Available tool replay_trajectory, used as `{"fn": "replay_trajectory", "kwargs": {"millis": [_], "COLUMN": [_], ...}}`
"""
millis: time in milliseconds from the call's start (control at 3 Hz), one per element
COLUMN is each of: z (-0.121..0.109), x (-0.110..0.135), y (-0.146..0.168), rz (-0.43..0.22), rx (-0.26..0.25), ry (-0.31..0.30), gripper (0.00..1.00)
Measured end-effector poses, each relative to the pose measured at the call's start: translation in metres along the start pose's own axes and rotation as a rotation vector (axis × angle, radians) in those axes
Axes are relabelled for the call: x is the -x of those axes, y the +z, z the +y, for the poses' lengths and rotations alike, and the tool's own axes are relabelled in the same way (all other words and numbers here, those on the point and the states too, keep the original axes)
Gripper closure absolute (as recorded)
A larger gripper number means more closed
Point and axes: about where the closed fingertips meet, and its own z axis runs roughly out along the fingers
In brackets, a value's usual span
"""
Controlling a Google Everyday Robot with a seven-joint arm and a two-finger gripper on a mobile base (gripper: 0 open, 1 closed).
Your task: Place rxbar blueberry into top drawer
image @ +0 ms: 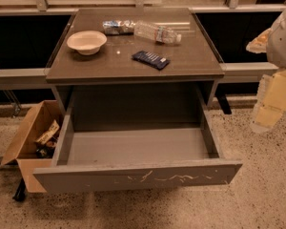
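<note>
The rxbar blueberry point(150, 59), a flat dark navy wrapper with pale lettering, lies on the brown cabinet top point(86, 66), right of centre and near the front edge. The top drawer point(133, 178) is pulled fully open below it, with a grey inside that holds nothing and pale scratches on its front panel. My gripper point(266, 113) hangs at the far right of the view, beside the cabinet's right side. It is above the floor, well apart from the bar, and holds nothing that I can see.
On the cabinet top stand a pale bowl point(86, 42) at the left, a silvery-white wrinkled packet point(118, 26) and a clear plastic bottle point(157, 32) lying at the back. A brown cardboard box point(31, 137) with scraps sits on the floor at the left.
</note>
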Motion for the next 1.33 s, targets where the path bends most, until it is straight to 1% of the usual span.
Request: {"fn": "replay_trajectory", "kwargs": {"millis": [333, 667, 1000, 1333], "z": [0.000, -0.030, -0.076, -0.114], "x": [0.000, 0.011, 0.039, 0.076], "y": [0.000, 0.015, 0.040, 0.074], "rz": [0.000, -0.054, -0.170, -0.314], "rx": [0.000, 0.012, 0.032, 0.040], "ry": [0.000, 0.028, 0.081, 0.155], "gripper": [0.00, 0.00, 0.00, 0.00]}}
